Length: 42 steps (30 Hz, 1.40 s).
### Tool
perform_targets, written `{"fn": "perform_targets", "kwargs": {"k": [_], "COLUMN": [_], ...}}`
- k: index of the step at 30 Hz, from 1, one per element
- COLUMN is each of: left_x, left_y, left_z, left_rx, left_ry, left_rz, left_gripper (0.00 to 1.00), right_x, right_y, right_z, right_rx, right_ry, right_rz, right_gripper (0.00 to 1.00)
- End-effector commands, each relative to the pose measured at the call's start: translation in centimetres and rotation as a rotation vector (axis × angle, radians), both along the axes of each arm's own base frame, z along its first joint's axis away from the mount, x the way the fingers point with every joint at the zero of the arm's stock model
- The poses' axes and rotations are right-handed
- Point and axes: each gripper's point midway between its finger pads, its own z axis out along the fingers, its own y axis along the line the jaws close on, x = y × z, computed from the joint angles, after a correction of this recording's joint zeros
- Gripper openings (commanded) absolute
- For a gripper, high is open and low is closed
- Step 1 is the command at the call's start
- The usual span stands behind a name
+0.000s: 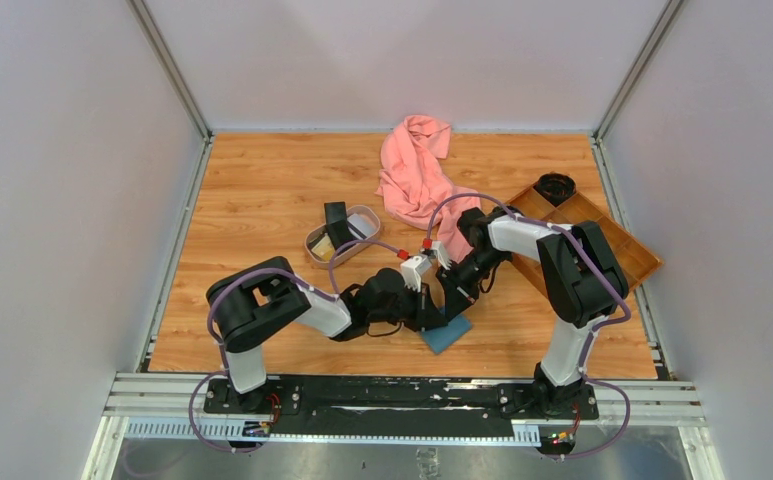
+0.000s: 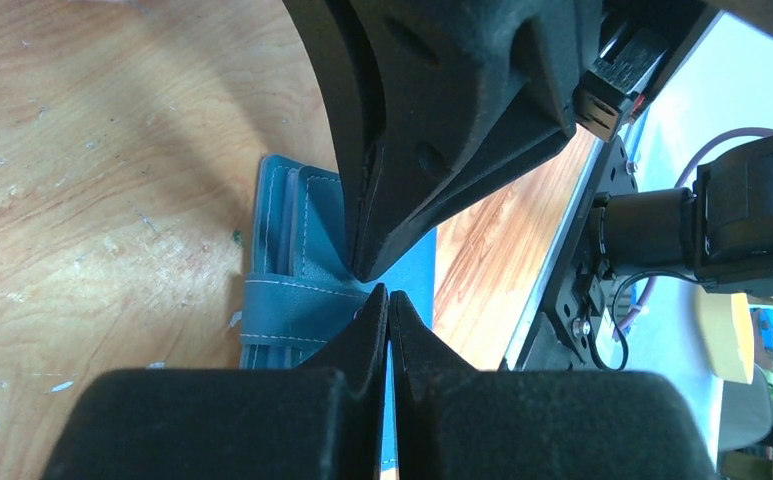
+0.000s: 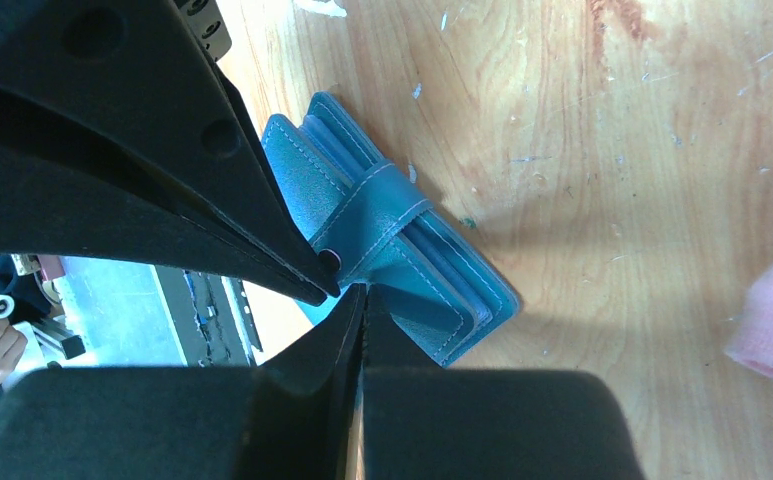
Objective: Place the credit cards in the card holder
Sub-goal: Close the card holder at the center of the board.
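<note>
Folded card holder [image 1: 448, 336] lies with its long axis near-left to far-right; left gripper [image 2: 387, 300] and right gripper [image 3: 362, 292], both pressed together, meet at its strap [image 3: 387, 205]

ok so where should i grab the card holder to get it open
Probably the tab strap, close to its end. The card holder lies flat and folded shut on the table, so its broad faces give no pinch from above. The strap is the one raised band across it. Come down from above, a finger on each side of the strap's width, then peel upward.
</note>
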Motion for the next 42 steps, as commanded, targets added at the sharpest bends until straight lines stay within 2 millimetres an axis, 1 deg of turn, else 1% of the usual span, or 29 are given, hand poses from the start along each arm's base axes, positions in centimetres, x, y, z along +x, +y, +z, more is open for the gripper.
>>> {"fn": "perform_targets", "kwargs": {"k": [1,5,10,19,21,24,30,36,38,42], "left_x": [-2.3,-2.6,-2.5,-1.3,-1.1,-1.1,-1.2,-1.3,-1.2,-1.3], "left_y": [2.2,2.9,3.7,4.1,4.3,4.6,5.5,5.6,5.6,5.6], "left_z": [-4.3,-5.1,-5.8,-5.9,-6.2,-7.0,-7.7,-7.8,-7.8,-7.9], "left_rx": [0.133,0.154,0.174,0.160,0.162,0.169,0.163,0.162,0.157,0.149], "left_ry": [0.081,0.101,0.113,0.152,0.169,0.204,0.237,0.245,0.249,0.255], "left_rz": [-0.020,-0.004,0.031,0.095,0.113,0.132,0.158,0.160,0.163,0.160], "left_gripper": [0.00,0.00,0.00,0.00,0.00,0.00,0.00,0.00,0.00,0.00], "right_x": [0.1,0.1,0.1,0.2,0.1,0.1,0.4,-0.4,-0.8,-1.2], "right_y": [-0.6,-0.6,-0.7,-0.5,-0.5,-0.2,0.6,1.5,1.8,2.1], "right_z": [-1.1,-1.2,-1.1,-1.0,-0.9,-0.2,2.4,4.5,4.5,3.5], "right_rx": [-0.064,-0.067,-0.068,-0.060,-0.055,-0.027,0.086,0.199,0.207,0.172], "right_ry": [-0.007,-0.007,-0.008,-0.011,-0.008,-0.011,-0.040,-0.032,-0.016,0.025], "right_rz": [0.022,0.022,0.021,0.019,0.018,0.019,0.010,0.037,0.045,0.058], "right_gripper": [0.00,0.00,0.00,0.00,0.00,0.00,0.03,0.03,0.03,0.01]}}
